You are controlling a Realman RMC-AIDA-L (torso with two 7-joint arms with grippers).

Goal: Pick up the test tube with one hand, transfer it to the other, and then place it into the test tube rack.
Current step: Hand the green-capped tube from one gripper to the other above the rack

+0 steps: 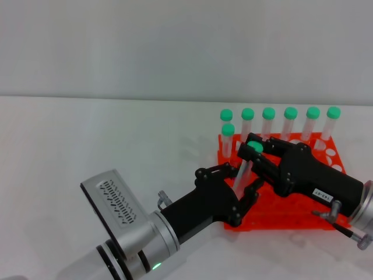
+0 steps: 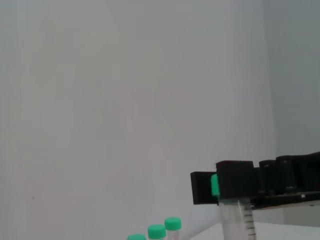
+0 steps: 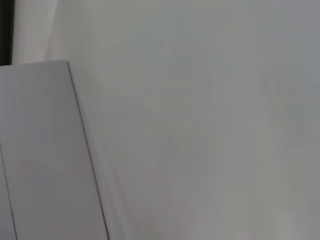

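The test tube (image 1: 244, 169), clear with a mint-green cap, hangs tilted over the front left part of the orange test tube rack (image 1: 274, 219). My left gripper (image 1: 243, 185), the one with the green light, reaches in from the lower left, its fingers closed around the tube's lower half. My right gripper (image 1: 253, 148), with the white label, comes from the right and is closed on the tube's cap. In the left wrist view the right gripper (image 2: 218, 186) clamps the green cap above the clear tube (image 2: 235, 220).
Several identical green-capped tubes (image 1: 290, 114) stand upright in the rack's back rows; three of their caps show in the left wrist view (image 2: 165, 227). The white table (image 1: 87, 140) spreads left of the rack. The right wrist view shows pale wall, with a grey panel and a dark strip at the left.
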